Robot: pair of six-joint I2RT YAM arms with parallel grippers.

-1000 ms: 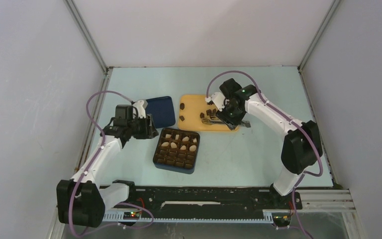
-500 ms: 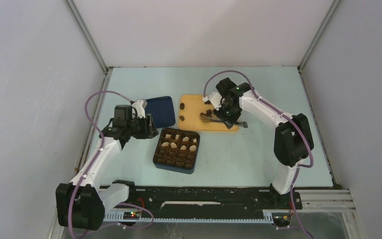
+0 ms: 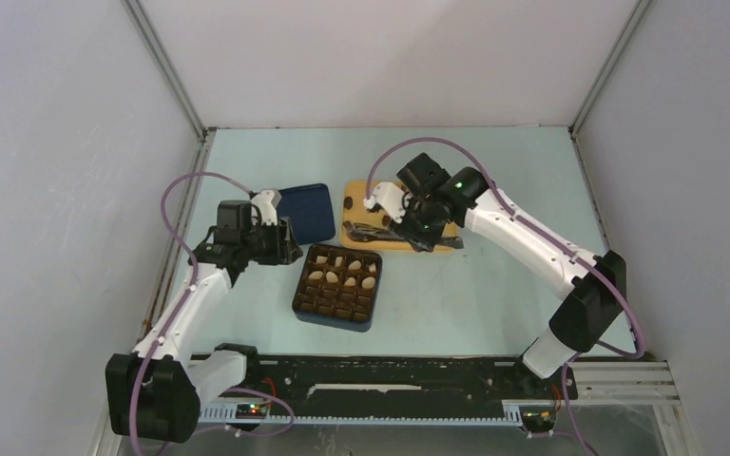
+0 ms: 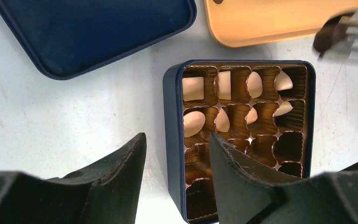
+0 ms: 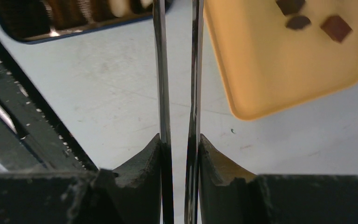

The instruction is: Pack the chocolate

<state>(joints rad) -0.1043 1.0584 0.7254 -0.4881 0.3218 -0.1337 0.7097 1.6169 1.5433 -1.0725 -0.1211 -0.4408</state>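
Observation:
Metal tongs sit between the fingers of my right gripper, which is shut on them. In the left wrist view their tips pinch one dark chocolate above the table, between the yellow tray and the box's far right corner. Several more dark pieces lie on the tray. The dark blue box holds cream pieces in its far rows and empty brown cups in its near rows. My left gripper is open, one finger on each side of the box's left wall.
The box's dark blue lid lies flat on the table, left of the tray and behind the left gripper. The right arm reaches across the table's right half. Grey walls close in both sides and the back.
The right arm has swung left, carrying the tongs from the tray's middle to its near left corner, and its jaws have squeezed the tongs together. The left arm has barely moved.

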